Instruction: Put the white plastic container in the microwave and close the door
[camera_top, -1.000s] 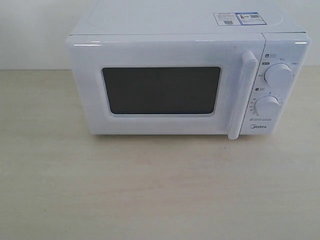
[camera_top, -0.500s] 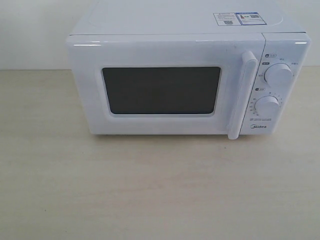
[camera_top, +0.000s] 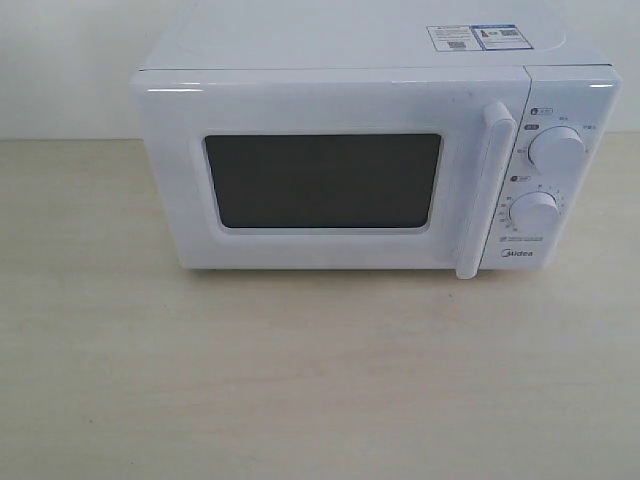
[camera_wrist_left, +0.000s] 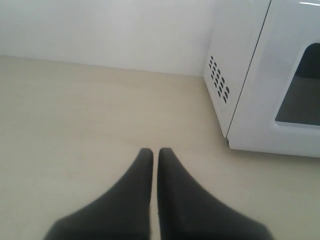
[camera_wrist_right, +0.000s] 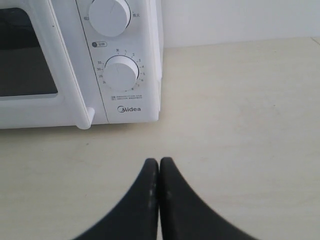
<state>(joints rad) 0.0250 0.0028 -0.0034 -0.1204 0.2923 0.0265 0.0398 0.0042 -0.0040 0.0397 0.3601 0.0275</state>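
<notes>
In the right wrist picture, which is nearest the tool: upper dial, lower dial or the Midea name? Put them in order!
1. Midea name, lowest on the microwave.
2. Lower dial, just above it.
3. Upper dial, highest up.

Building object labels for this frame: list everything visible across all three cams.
white boxy microwave: 1, white, back of table
white door with dark rectangular window: 1, microwave front, closed
long vertical white handle: 1, white, door's right edge
round white dials: 2, white, stacked right of handle
small stickers: 2, white and blue, microwave top
light wood-grain table: 1, beige, under microwave
plain wall: 1, white, behind
black left claw: 1, shut, empty, above table
black right claw: 1, shut, empty, facing dials
</notes>
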